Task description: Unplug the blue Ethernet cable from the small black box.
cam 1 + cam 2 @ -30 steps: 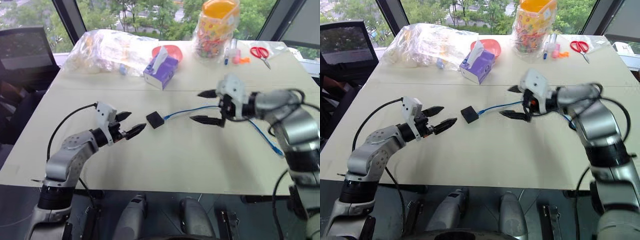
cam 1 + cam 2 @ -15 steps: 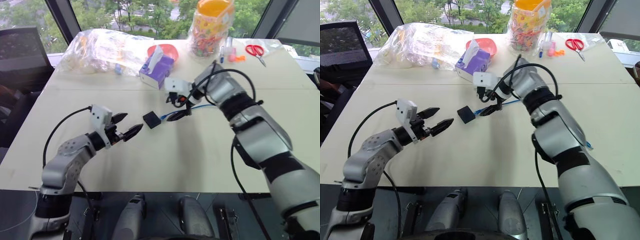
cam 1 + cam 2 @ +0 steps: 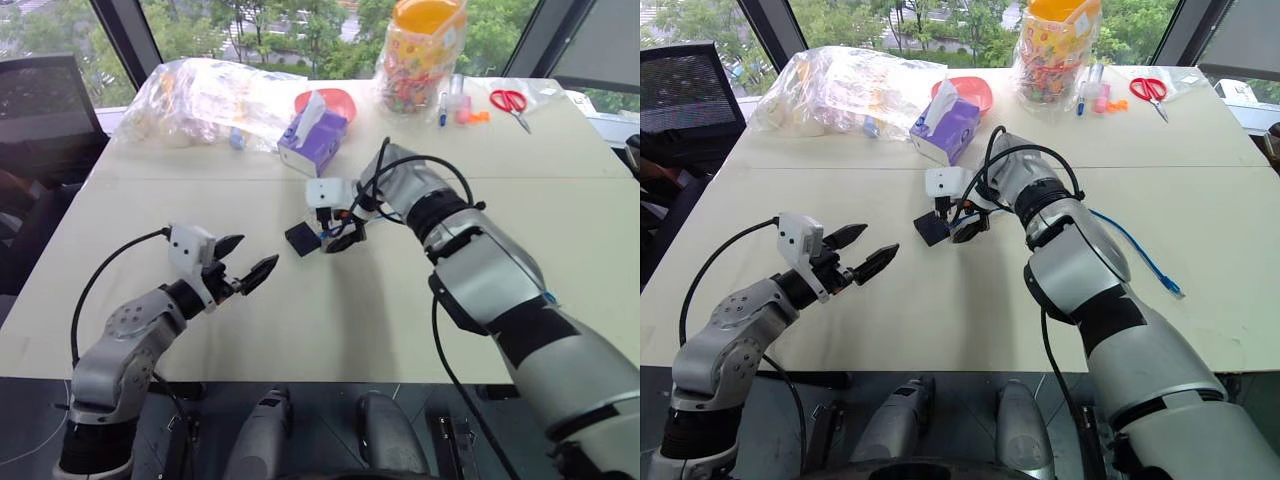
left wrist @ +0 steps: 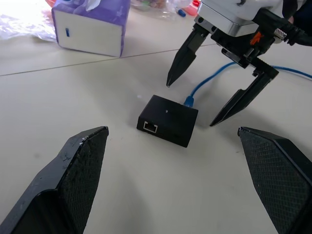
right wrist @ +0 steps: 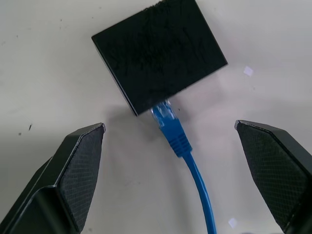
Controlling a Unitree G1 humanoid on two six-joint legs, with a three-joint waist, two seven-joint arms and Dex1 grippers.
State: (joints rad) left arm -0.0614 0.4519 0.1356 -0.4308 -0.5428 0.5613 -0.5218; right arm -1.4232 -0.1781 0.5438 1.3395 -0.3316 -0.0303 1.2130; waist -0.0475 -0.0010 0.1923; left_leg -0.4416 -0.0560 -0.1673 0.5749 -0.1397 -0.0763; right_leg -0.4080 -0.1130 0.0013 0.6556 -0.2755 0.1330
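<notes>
Cable first: the thin light-blue Ethernet cable [image 5: 187,148] reads as light and limp, likely to flex rather than pull straight, so the firm place to take it looks to be the ribbed blue boot just behind the clear plug, where it enters the small matte black plastic box [image 5: 158,53]. That box sits near the middle of the left eye view, flat on the bench, and seems light enough to slide or lift if the cord alone is tugged; its smooth shell offers flat sides for a steadying pinch, and an open port shows on the side facing the left wrist camera. The right claw [image 5: 170,168] hangs over the plug with its black fingers spread wide on either side of the cord, touching nothing. The left claw [image 3: 243,262] hovers lower left of the box, also spread and empty. The pale bench [image 3: 330,320] is smooth and matte. Toward the top of the frame stand a purple tissue box [image 3: 317,140], a crumpled clear plastic bag [image 3: 205,95] and a jar of coloured bits [image 3: 422,55], with windows and greenery beyond.
</notes>
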